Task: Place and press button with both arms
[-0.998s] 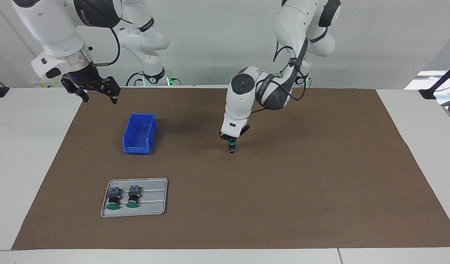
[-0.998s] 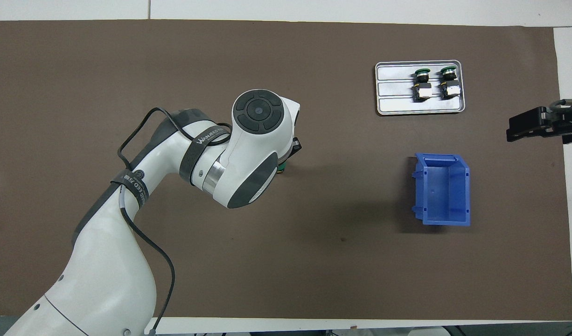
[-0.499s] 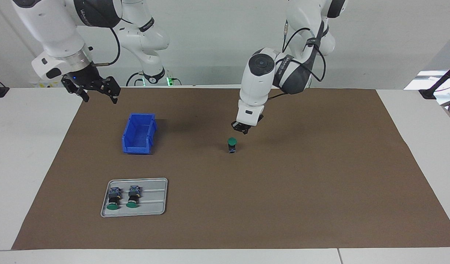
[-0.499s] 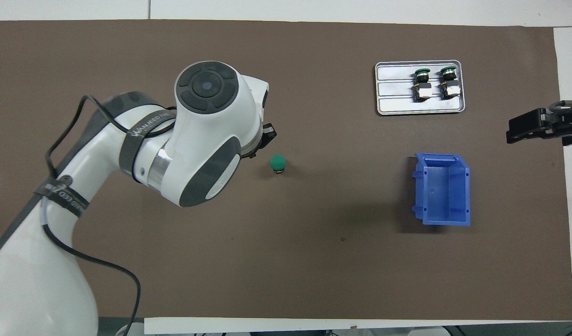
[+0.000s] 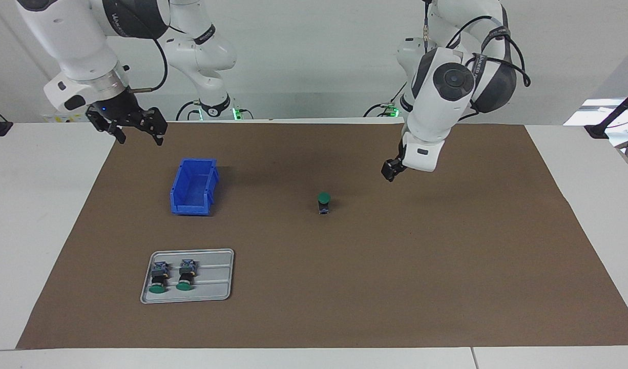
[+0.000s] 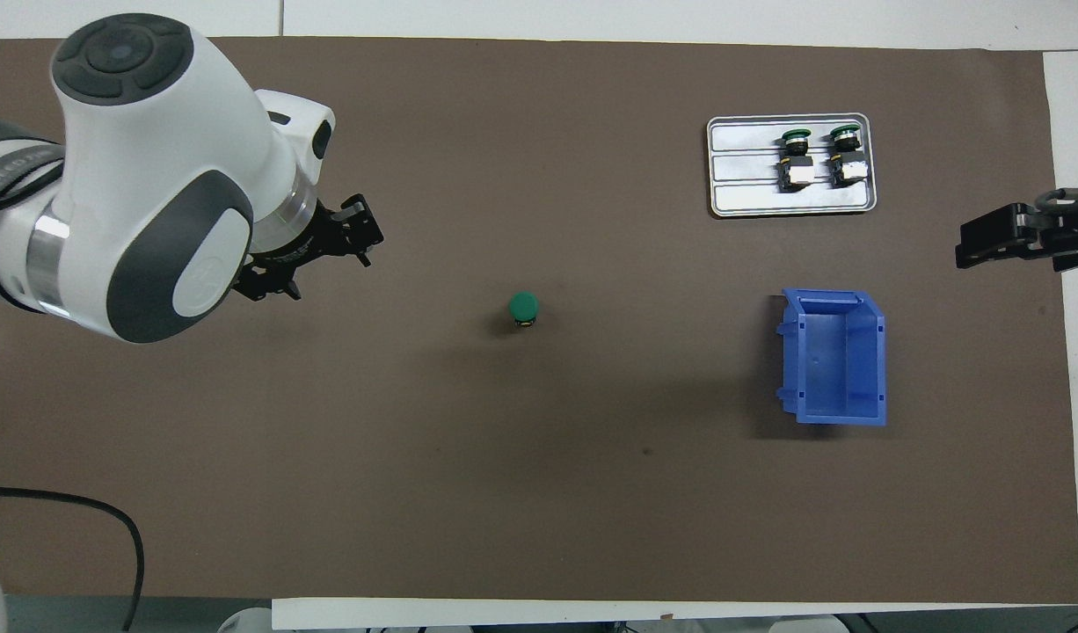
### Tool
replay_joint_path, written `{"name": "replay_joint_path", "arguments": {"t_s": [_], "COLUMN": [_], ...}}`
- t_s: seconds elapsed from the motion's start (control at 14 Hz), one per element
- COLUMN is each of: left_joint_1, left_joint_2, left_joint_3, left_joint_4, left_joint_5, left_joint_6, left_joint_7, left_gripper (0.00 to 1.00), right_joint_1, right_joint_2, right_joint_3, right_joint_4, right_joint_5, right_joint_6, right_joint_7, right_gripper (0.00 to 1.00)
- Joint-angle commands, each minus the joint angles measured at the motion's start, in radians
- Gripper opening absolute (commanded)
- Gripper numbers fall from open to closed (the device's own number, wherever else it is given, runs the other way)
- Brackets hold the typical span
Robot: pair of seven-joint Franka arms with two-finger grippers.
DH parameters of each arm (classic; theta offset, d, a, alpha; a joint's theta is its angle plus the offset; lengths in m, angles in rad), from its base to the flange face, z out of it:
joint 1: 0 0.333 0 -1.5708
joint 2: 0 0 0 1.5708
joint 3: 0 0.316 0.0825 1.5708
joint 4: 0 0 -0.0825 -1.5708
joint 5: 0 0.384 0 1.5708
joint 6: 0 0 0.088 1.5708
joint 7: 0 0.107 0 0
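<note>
A button (image 5: 323, 202) with a green cap stands upright and alone on the brown mat (image 5: 447, 246) at mid-table; it also shows in the overhead view (image 6: 523, 307). My left gripper (image 5: 390, 170) is open and empty, raised over the mat toward the left arm's end of the table, well apart from the button; it also shows in the overhead view (image 6: 317, 261). My right gripper (image 5: 138, 134) is open and empty, waiting raised over the mat's edge at the right arm's end, beside the blue bin; it also shows in the overhead view (image 6: 963, 253).
A blue bin (image 5: 193, 187) stands empty toward the right arm's end (image 6: 833, 356). Farther from the robots, a grey tray (image 5: 219, 287) holds two more green-capped buttons (image 5: 158, 278) lying on their sides; the tray also shows in the overhead view (image 6: 790, 200).
My left gripper let go of the button, rose and swung away toward the left arm's end. The button stays upright where it was set. The right arm has not moved.
</note>
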Motion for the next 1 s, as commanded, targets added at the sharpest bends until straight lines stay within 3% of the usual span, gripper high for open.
{"name": "replay_joint_path", "arguments": {"t_s": [0.0,0.36,0.64,0.71,0.86,0.93], "left_joint_1": [0.094,0.232,0.344,0.376,0.483,0.488], "left_joint_2": [-0.070,-0.130,-0.129,-0.132,-0.147,-0.149], "left_joint_3": [0.004,0.018,0.004,-0.014,-0.151,-0.157], "left_joint_4": [-0.021,0.016,0.088,0.090,0.073,0.073], "left_joint_5": [0.025,0.032,0.031,0.025,0.026,0.025], "left_joint_6": [-0.025,-0.156,-0.246,-0.255,-0.245,-0.246], "left_joint_7": [0.173,0.550,0.624,0.682,0.727,0.723], "left_gripper": [1.00,1.00,1.00,1.00,1.00,1.00], "right_joint_1": [0.016,0.184,0.214,0.212,0.214,0.215], "right_joint_2": [-0.023,0.078,0.162,0.185,0.231,0.250], "right_joint_3": [0.007,0.008,0.100,0.134,0.198,0.217], "right_joint_4": [-0.094,-0.097,-0.094,-0.092,-0.083,-0.079], "right_joint_5": [0.076,0.092,0.092,0.091,0.077,0.075], "right_joint_6": [0.142,0.259,0.299,0.296,0.296,0.302], "right_joint_7": [0.027,0.236,0.318,0.312,0.307,0.313], "right_gripper": [0.99,0.99,0.97,0.96,0.95,0.94]}}
